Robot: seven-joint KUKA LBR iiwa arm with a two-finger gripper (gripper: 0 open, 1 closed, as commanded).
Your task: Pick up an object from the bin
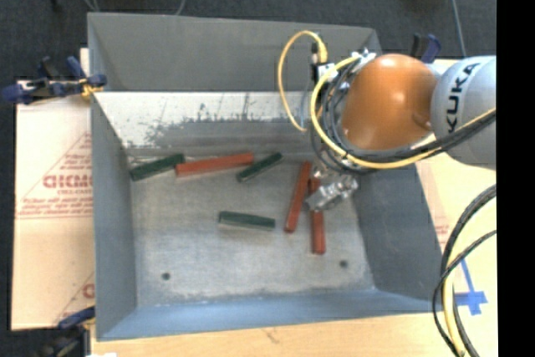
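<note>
Red slanting stick (pixel 293 198) lies just left of our gripper (pixel 328 195); a shorter red stick (pixel 318 235) sits just below it. We cannot tell whether the gripper is open or holding anything.

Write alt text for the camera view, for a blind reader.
The robot's gripper hangs in the grey metal bin over two red sticks right of centre. Another red stick and three green sticks lie to its left.

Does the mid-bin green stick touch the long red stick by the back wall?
Apart: camera view shows bare floor between green stick and long red stick.
</note>
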